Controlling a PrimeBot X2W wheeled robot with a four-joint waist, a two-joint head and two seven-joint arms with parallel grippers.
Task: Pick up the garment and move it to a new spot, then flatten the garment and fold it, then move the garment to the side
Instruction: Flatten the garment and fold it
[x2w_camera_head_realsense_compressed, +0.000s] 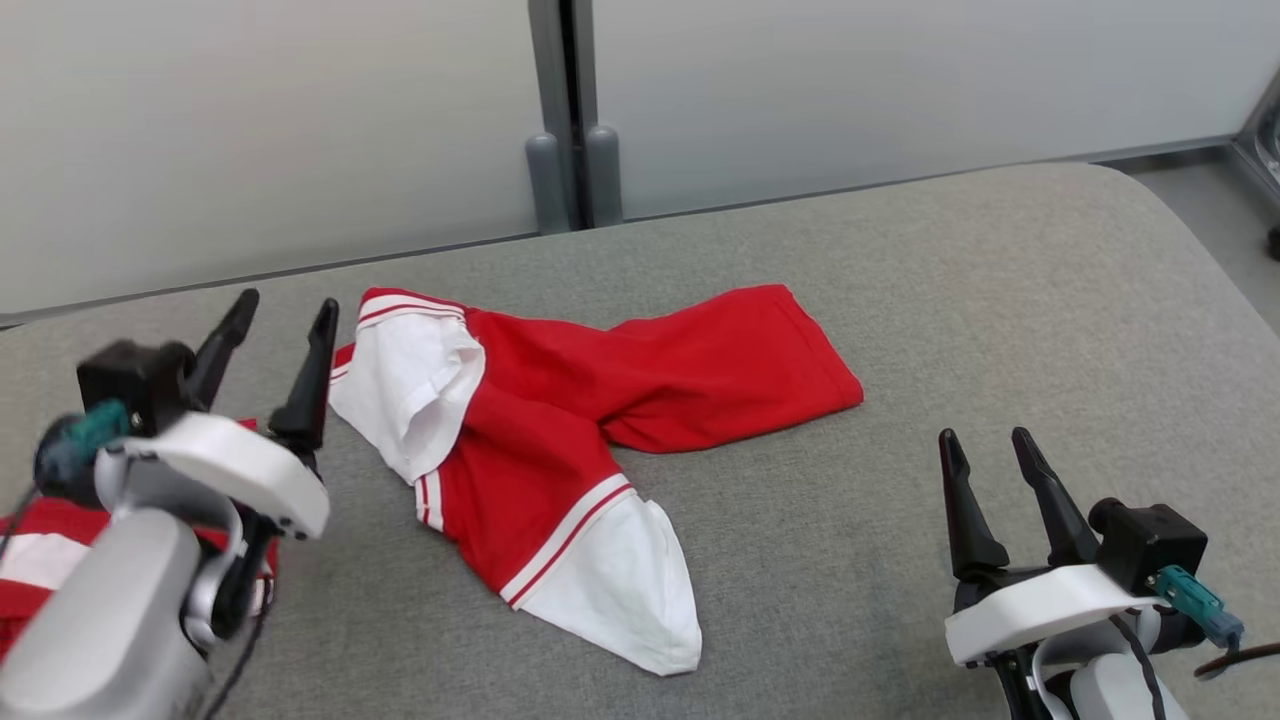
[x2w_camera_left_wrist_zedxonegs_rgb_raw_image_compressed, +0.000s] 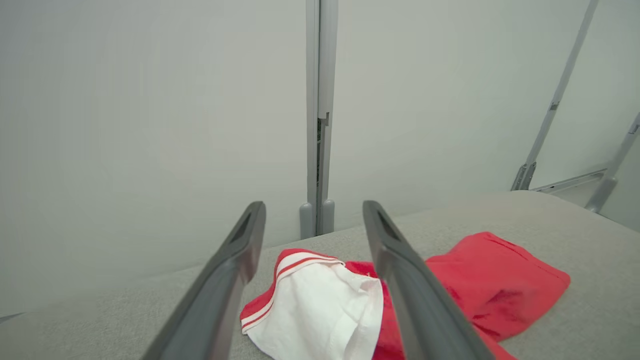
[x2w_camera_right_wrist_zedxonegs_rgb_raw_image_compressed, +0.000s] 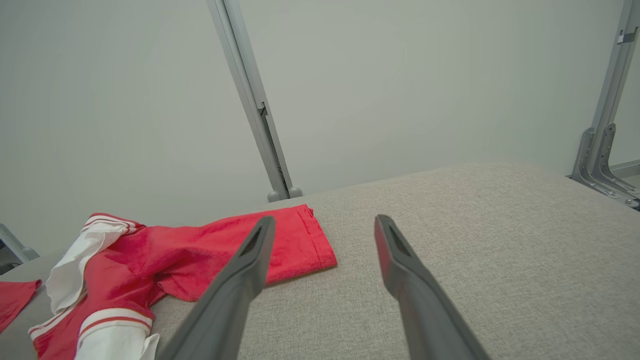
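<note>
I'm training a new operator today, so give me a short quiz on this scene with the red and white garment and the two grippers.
1. True or false: the left gripper is shut on the garment.
2. Multiple choice: the garment is A) folded into a neat square, B) lying crumpled on the grey table, C) hanging off the table's edge.
3. Which gripper stands farther from the garment in the head view?

Key
1. False: its jaws stand open and hold nothing.
2. B.
3. The right gripper, open and well apart from the cloth.
</note>
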